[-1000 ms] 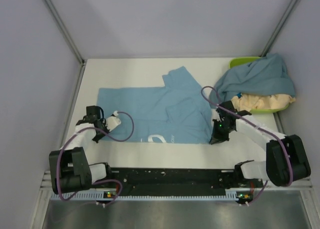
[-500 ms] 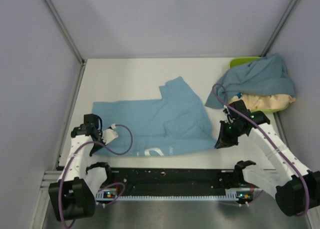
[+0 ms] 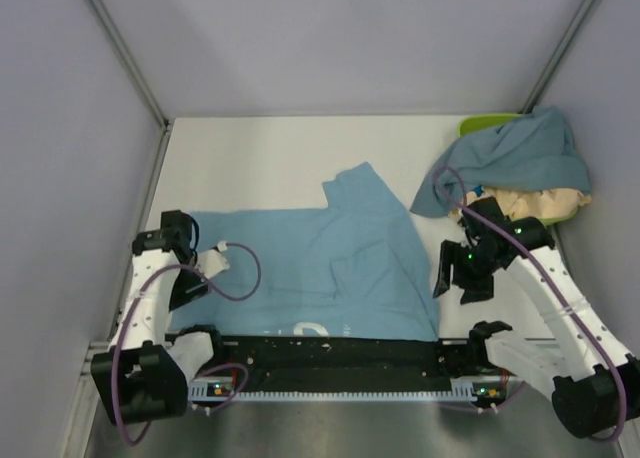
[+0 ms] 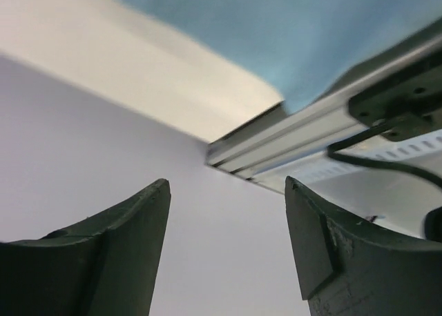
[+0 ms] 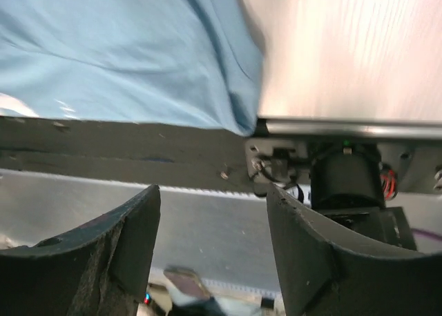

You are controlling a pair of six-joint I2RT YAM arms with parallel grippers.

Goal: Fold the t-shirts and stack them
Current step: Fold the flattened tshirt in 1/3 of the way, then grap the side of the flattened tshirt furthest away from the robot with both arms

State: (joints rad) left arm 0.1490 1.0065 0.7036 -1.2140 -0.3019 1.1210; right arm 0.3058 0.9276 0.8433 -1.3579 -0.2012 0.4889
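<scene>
The sky-blue t-shirt (image 3: 310, 268) lies spread flat on the table, its near hem over the black rail and one sleeve pointing to the back. Its cloth shows at the top right of the left wrist view (image 4: 311, 33) and at the top left of the right wrist view (image 5: 124, 47). My left gripper (image 3: 185, 283) hangs at the shirt's near left corner, open, nothing between its fingers (image 4: 226, 186). My right gripper (image 3: 460, 278) is just off the shirt's right edge, also open and empty (image 5: 210, 192). The slate-blue t-shirt (image 3: 520, 158) is heaped over the beige t-shirt (image 3: 535, 203) at the back right.
A lime-green tray (image 3: 482, 125) holds the heap of two shirts in the back right corner. Grey walls close in the left, back and right sides. The black base rail (image 3: 330, 353) runs along the table's near edge, and the metal edge (image 5: 345, 128) shows below my right gripper.
Both grippers dragged the sky-blue t-shirt toward the near edge, then opened and let it go. The shirt's near hem now reaches the black rail.
</scene>
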